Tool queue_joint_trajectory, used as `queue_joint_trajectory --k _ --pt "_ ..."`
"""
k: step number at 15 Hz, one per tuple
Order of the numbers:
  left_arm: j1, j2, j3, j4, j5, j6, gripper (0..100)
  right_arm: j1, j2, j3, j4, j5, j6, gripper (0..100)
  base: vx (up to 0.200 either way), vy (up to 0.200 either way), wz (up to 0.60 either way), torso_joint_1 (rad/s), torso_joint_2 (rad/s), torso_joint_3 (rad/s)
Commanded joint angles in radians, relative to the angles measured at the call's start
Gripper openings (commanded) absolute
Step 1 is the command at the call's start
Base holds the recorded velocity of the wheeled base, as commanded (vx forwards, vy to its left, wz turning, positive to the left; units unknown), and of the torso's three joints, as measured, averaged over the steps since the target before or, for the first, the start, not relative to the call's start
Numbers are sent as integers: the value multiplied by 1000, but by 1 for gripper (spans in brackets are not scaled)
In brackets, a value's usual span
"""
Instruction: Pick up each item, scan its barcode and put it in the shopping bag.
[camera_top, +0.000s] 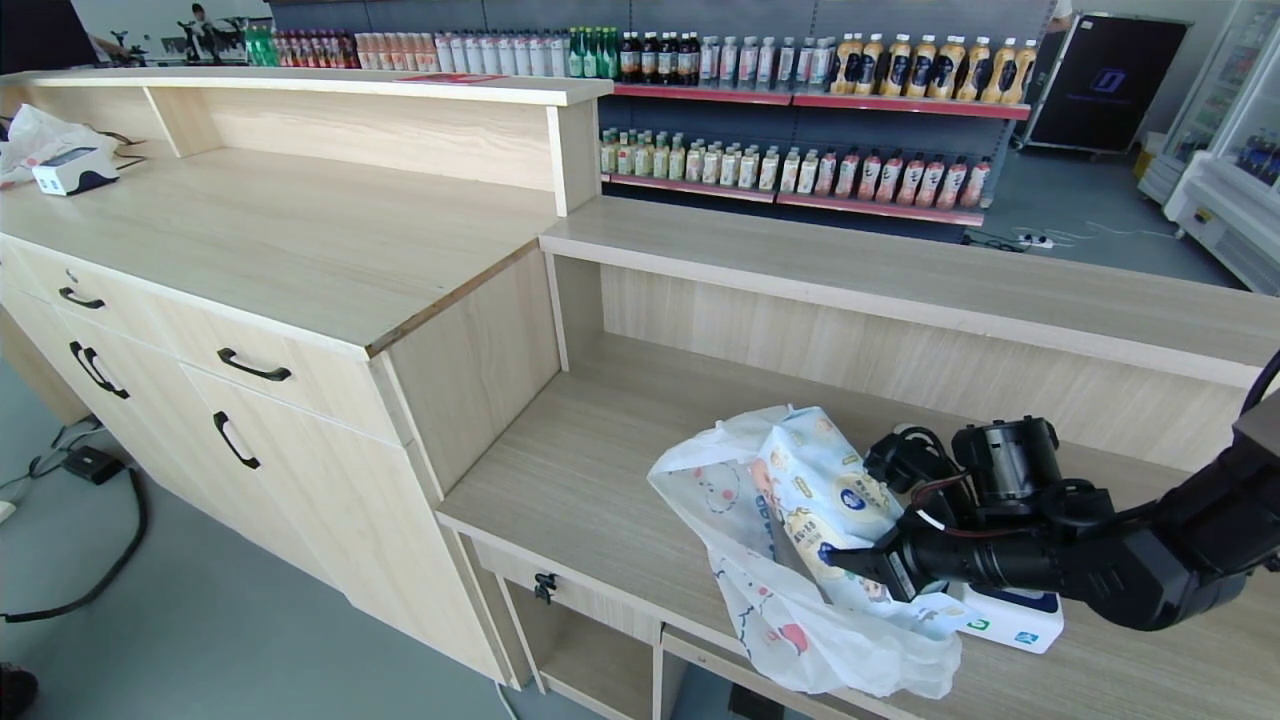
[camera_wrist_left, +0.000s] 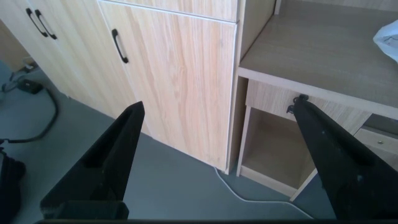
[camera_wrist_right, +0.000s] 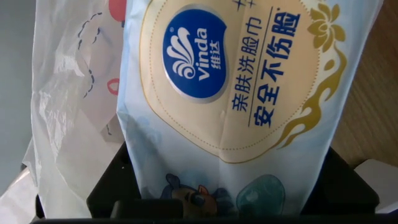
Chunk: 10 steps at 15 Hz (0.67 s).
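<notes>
A pale blue pack of tissues (camera_top: 825, 500) with cartoon print stands tilted in the mouth of the white printed shopping bag (camera_top: 770, 610) on the lower counter. My right gripper (camera_top: 850, 560) is opening at the pack's lower end; in the right wrist view the pack (camera_wrist_right: 242, 106) fills the space between the jaws, with the bag (camera_wrist_right: 74, 106) beside it. A white barcode scanner (camera_top: 1010, 612) lies on the counter just to the right of the bag, under my right arm. My left gripper (camera_wrist_left: 217, 168) hangs open over the floor in front of the cabinet, holding nothing.
A raised wooden counter (camera_top: 280, 240) with drawers stands to the left; on its far corner sit a white device (camera_top: 70, 170) and a plastic bag (camera_top: 35, 135). A wooden ledge (camera_top: 900, 275) backs the lower counter. Drink shelves (camera_top: 800, 110) line the rear.
</notes>
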Motion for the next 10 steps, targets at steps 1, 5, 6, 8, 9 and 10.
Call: queue_joint_trajectory --k 1,5,6,8,9,10 --pt "2 0 0 0 0 1 100 0 -1 -2 0 0 -1 100 0 0 0 0 0 0" --pt "0 0 0 0 0 1 100 -1 -7 -8 -8 0 1 100 0 0 0 0 0 0" --pt "0 0 0 0 0 0 100 -1 -13 -28 -11 2 -1 100 0 0 0 0 0 0" --pt "2 0 0 0 0 1 100 -1 -25 -78 -20 2 -32 100 0 0 0 0 0 0" --pt "0 0 0 0 0 0 100 -1 -39 -106 -30 -1 -73 100 0 0 0 0 0 0" --pt "0 0 0 0 0 0 100 -4 -59 -114 -45 -1 -108 100 0 0 0 0 0 0"
